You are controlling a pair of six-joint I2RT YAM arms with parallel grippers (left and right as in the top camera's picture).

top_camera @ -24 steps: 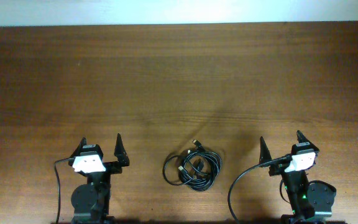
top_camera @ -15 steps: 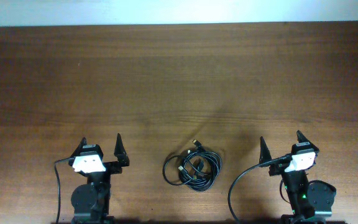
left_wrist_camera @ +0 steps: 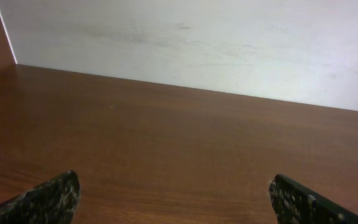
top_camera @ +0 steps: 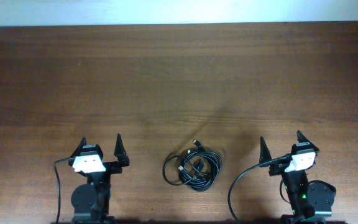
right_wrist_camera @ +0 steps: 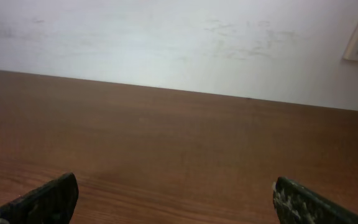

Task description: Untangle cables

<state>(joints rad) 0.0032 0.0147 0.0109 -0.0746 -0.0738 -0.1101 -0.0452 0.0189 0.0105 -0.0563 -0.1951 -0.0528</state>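
Near the front edge of the table [top_camera: 179, 81] — cables [top_camera: 194, 167] lie coiled.

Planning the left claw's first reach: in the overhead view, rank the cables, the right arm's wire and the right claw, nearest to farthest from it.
1. cables, just right of the left claw.
2. right arm's wire, beyond the cables.
3. right claw, far right.

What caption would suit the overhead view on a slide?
Coiled black cables lie untouched on the wooden table between the left gripper and right gripper, jaws open.
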